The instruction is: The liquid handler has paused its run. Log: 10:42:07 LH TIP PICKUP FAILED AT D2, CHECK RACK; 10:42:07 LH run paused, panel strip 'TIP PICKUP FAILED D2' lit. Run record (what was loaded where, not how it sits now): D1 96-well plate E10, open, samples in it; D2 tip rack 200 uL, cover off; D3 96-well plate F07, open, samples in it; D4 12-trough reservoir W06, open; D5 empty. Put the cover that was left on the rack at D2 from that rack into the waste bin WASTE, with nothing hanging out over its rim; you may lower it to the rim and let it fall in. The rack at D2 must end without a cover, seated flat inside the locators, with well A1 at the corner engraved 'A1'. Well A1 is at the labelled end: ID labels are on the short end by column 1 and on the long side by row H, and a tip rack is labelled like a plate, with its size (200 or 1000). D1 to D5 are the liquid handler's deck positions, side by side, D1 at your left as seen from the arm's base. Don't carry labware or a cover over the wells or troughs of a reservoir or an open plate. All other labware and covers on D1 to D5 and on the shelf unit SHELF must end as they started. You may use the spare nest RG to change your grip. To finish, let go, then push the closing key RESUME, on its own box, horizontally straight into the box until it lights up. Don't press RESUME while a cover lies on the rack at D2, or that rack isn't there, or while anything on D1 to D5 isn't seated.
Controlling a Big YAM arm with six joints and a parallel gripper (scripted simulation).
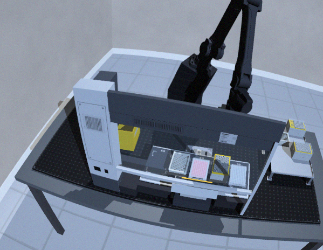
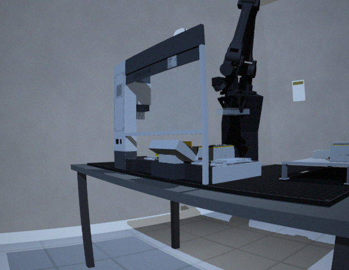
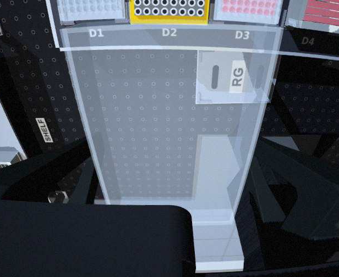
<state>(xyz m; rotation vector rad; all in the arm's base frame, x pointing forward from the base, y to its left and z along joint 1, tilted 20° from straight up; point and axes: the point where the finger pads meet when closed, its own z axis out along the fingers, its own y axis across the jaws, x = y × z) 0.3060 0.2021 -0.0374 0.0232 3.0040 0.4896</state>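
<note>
The arm [image 1: 244, 54] folds down at the upper right of the top view. Its gripper [image 2: 233, 102] stands wide, clamped on the clear cover [image 3: 169, 125], level above the black perforated table [image 2: 285, 186] by grey walls.

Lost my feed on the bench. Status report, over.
Tool shut on clear cover, held level above the bench. D2 rack uncovered. Yellow waste bin far side of deck; open plates lie between.
</note>
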